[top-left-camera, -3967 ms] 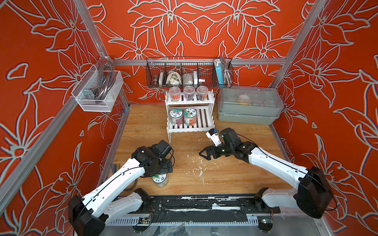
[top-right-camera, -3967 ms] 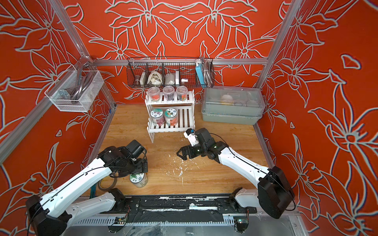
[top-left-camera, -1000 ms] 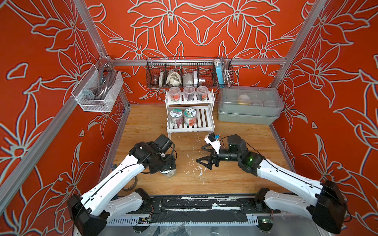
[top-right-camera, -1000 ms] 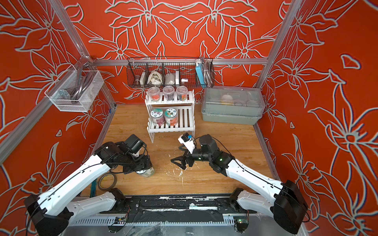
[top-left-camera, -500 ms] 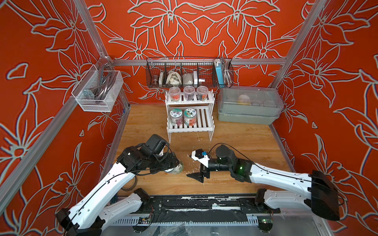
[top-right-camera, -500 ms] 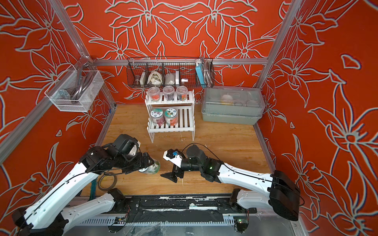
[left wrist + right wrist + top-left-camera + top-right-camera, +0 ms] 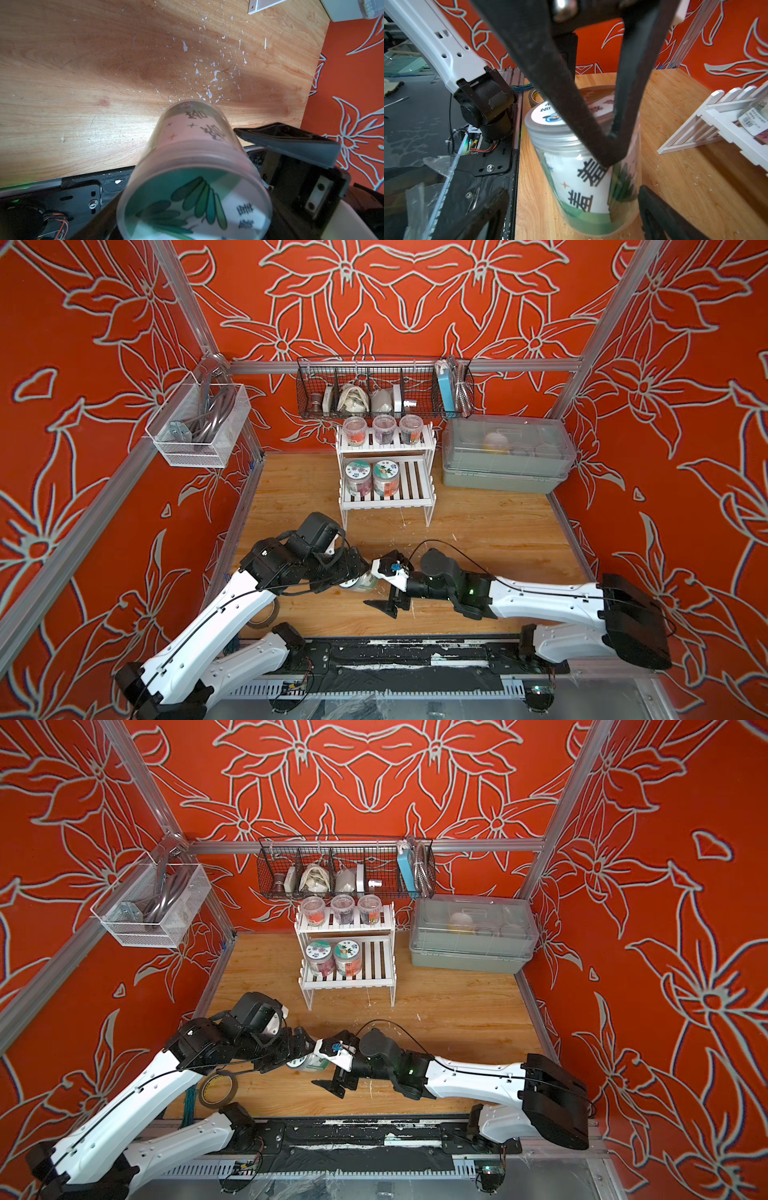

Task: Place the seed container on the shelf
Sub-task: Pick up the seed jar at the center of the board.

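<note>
Left tool [image 7: 356,572] clamps seed container [image 7: 360,583] low over counter [image 7: 498,531], near centre; shelf [image 7: 411,483] well apart, far side. Right tool [image 7: 372,585] wide, just beside it. Risk: left lets go early, container drops; tools clash, grip twists.

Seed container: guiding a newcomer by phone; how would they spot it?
Find the wooden tabletop, in front of the white slatted two-tier shelf. Near the front edge, the left gripper holds a clear, frosted-lidded jar with a green-and-white label. Its lookalikes stand on the shelf; only this one is gripped.
</note>
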